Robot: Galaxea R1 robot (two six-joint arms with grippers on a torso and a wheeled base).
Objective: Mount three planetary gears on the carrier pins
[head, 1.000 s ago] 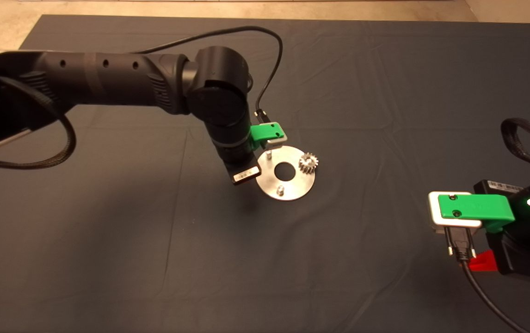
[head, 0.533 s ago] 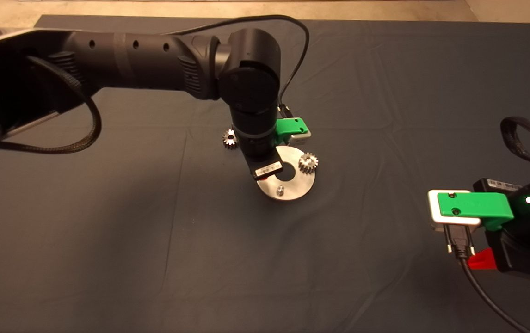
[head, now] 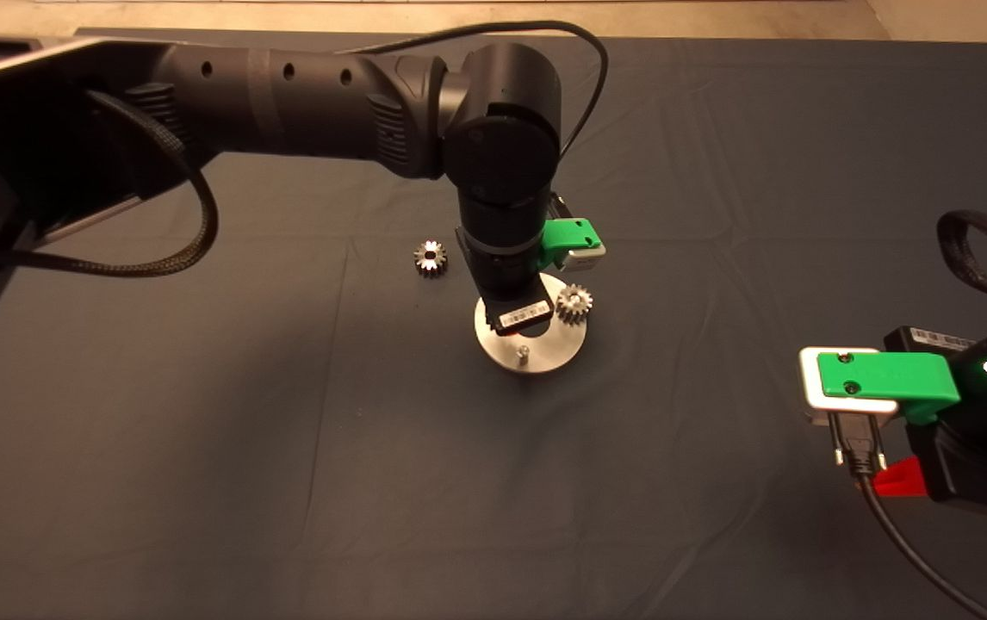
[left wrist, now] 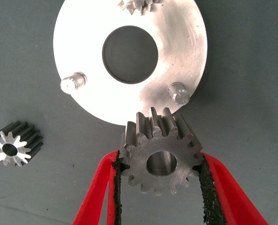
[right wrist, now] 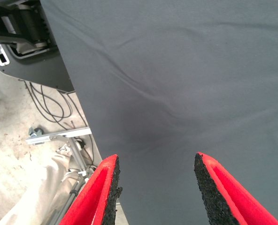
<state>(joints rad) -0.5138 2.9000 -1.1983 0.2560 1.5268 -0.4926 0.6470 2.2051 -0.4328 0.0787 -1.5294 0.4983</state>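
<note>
Near the middle of the worktop [head: 717, 172], on its dark mat, your left end effector [left wrist: 160, 187] hangs over the round silver disc [head: 545, 353]. Its two red fingers [left wrist: 99, 187] are clamped on one of the planetary gears, the held gear [left wrist: 161, 157], pads pressing the teeth on opposite sides, centre hole facing the wrist camera. In the left wrist view the held gear overlaps the rim of the disc, close beside one bare carrier pin [left wrist: 179, 91]; you cannot tell from these views whether it touches the disc.

A second bare carrier pin [left wrist: 72, 83] stands across the disc's central hole [left wrist: 130, 54] from the first. From overhead you see only one pin, the near pin [head: 524, 352], at the near side of the disc; the arm's wrist covers the far left part.

A seated gear [head: 574, 303] sits at the right of the disc, upright around its pin. In the wrist view only its teeth show at the frame edge.

The loose gear [head: 430, 257] lies flat on the mat to the far left of the disc, apart from it and from the arm.

Your right end effector [right wrist: 155, 187] waits at the lower right edge of the worktop, its fingers apart with nothing between them, above bare mat, with floor and cables showing past the mat's edge.
</note>
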